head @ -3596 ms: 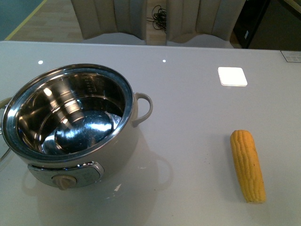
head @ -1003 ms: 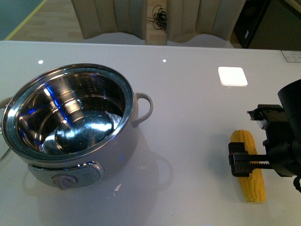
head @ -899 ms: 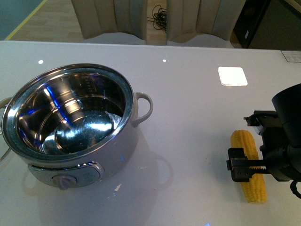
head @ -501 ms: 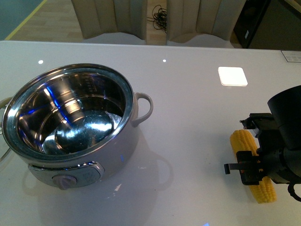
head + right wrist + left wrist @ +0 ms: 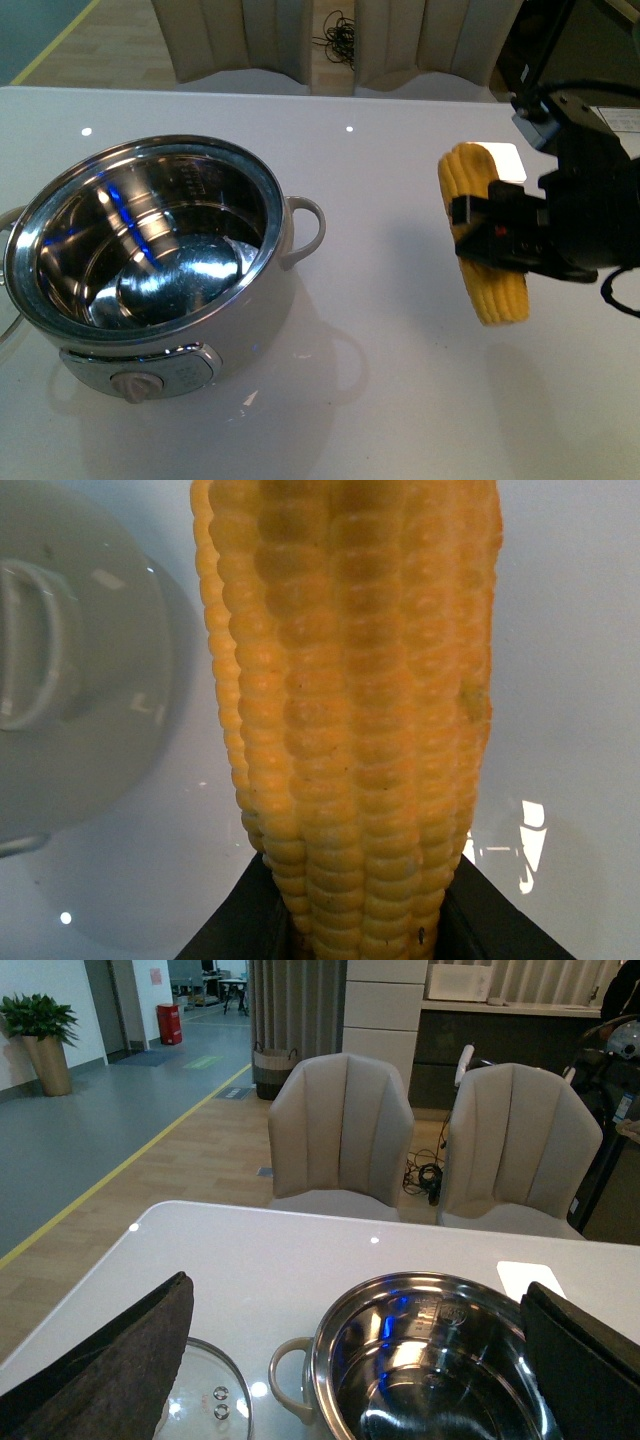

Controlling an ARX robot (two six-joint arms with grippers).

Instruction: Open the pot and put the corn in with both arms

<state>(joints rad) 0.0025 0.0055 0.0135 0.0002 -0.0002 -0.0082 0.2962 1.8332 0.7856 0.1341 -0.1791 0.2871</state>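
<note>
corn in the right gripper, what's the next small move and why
Probably carry it left toward the round cream-white steel-lined pot: the right gripper is shut on the yellow corn cob, held clear of the white table, and the lidless pot stands well to its left.

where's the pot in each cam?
Front: pot fills the left of frame, open.
Left wrist: pot low centre of frame, steel interior showing.
Right wrist: pot at frame's left edge, beyond the corn.
Shared: loop handle, in front and right wrist; left wrist shows the opposite handle.
</note>
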